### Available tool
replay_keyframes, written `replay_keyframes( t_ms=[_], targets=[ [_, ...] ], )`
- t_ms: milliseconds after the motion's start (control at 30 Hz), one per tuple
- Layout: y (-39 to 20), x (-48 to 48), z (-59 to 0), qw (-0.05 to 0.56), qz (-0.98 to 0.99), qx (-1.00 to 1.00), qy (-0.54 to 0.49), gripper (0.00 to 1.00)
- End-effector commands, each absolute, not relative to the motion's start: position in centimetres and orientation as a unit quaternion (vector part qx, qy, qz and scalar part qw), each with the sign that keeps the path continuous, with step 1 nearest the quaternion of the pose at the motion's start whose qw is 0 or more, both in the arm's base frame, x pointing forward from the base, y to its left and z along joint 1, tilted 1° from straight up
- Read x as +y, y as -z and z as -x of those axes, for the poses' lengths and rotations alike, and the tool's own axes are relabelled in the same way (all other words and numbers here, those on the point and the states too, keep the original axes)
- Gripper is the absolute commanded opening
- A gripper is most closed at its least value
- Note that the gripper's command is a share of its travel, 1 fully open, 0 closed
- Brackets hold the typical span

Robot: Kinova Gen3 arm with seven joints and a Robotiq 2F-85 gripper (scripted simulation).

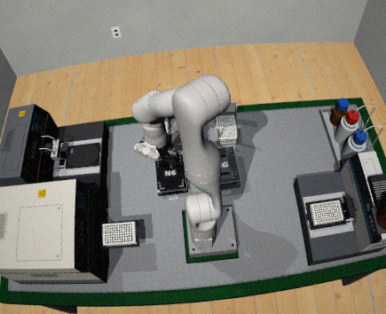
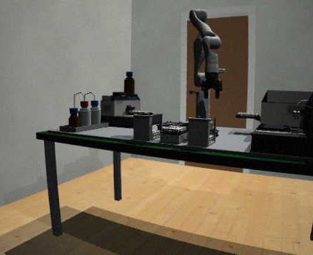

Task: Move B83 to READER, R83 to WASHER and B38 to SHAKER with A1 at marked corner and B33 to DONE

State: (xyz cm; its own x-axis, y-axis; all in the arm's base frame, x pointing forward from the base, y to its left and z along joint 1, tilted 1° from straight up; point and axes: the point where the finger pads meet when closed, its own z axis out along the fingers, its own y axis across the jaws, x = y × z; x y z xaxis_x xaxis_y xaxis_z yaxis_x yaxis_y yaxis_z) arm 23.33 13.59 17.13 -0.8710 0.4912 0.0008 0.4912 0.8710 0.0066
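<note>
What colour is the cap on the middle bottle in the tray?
Red; the bottle shows best in the top view.

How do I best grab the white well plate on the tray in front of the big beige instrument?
Come straight down from above and pinch the well plate across its two long sides, mid-length. It lies flat, and one short end faces the beige instrument, so the long sides look freer. The gripper is open and empty.
</note>
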Motion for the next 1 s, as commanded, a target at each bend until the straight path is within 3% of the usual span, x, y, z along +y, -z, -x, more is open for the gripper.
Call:
replay_keyframes(
  t_ms=[0, 967],
  targets=[
    [-17.1, 14.8, -22.8, 0.005, -0.263, 0.965, 0.003, 1.00],
    [-17.0, 21.7, -18.9, 0.006, -0.374, 0.927, 0.002, 1.00]
  ],
)
